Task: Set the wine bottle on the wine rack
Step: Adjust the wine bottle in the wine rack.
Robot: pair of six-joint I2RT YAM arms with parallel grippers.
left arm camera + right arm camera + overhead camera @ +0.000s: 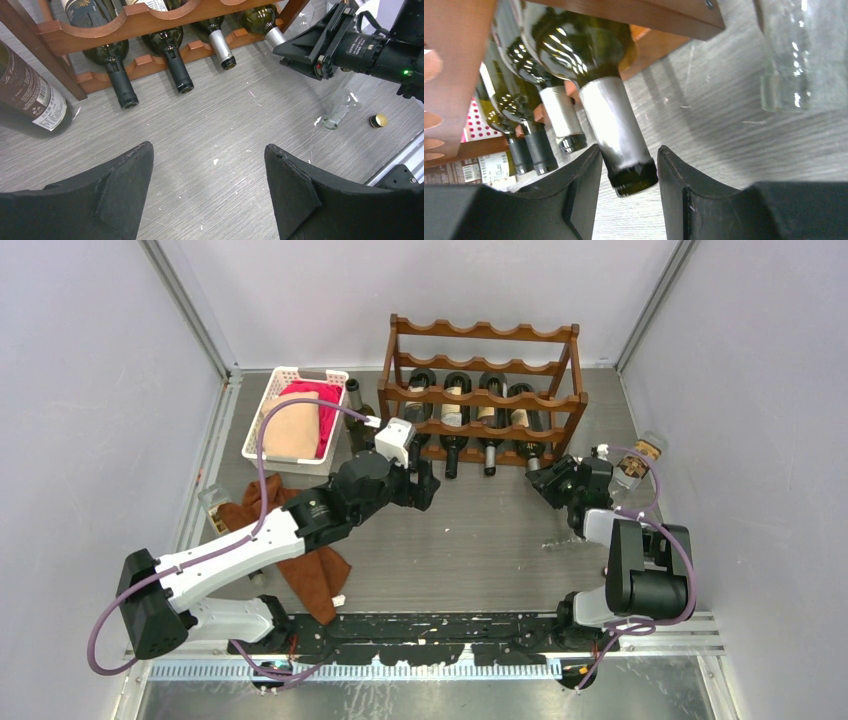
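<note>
The dark wooden wine rack [485, 332] [150, 20] stands at the back of the table with several bottles lying in its lowest tier, necks toward me. The rightmost wine bottle [524, 405] [574, 45] [260, 17] rests in the rack, and its silver-foiled neck reaches between the fingers of my right gripper [545, 480] [630, 152]. Those jaws stand slightly open, with a thin gap beside the neck. My left gripper [425, 485] [209, 150] hovers wide open over bare table in front of the rack, holding nothing.
A labelled dark bottle [30, 95] stands left of the rack, near a white basket [262, 410] of cloths. A brown cloth [310, 570] lies under the left arm. A clear glass bottle [635, 462] [796, 50] sits to the right. A gold cap [378, 120] lies nearby.
</note>
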